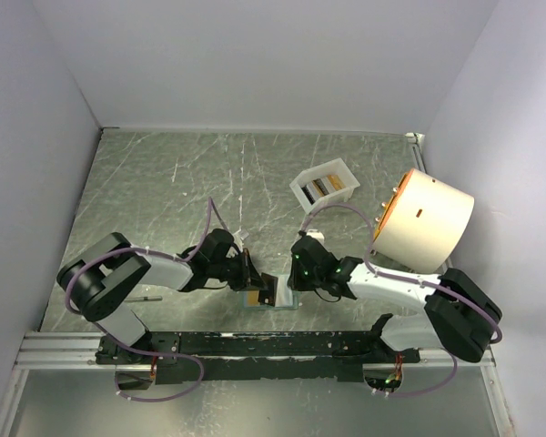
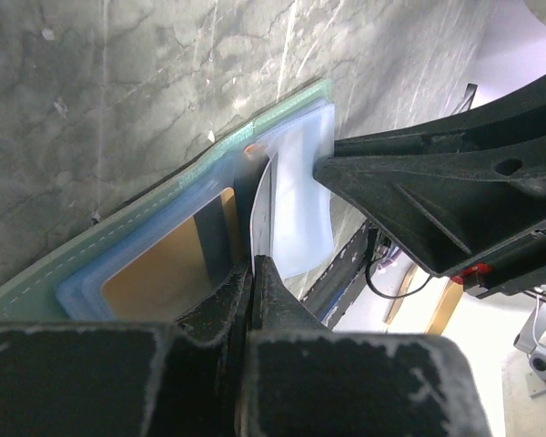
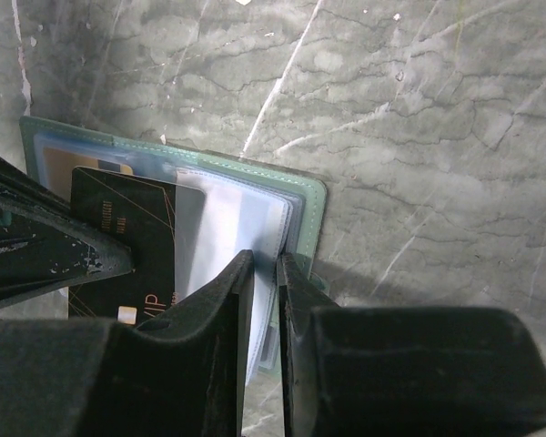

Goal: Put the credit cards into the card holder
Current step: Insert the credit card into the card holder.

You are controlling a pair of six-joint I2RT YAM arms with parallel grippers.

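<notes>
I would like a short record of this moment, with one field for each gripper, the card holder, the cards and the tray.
left gripper: shut on a dark card
right gripper: shut on a clear sleeve of the card holder
card holder: open, flat on the table
gold card: in a pocket of the holder
white tray: farther back, more cards inside

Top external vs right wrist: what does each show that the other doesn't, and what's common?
Only top external: both arms whole, the white tray holding spare cards, and the cream drum.
Only right wrist: the dark card partly under a clear sleeve page, and the right gripper pinching a sleeve page.
Both: the open card holder on the table between the arms.
</notes>
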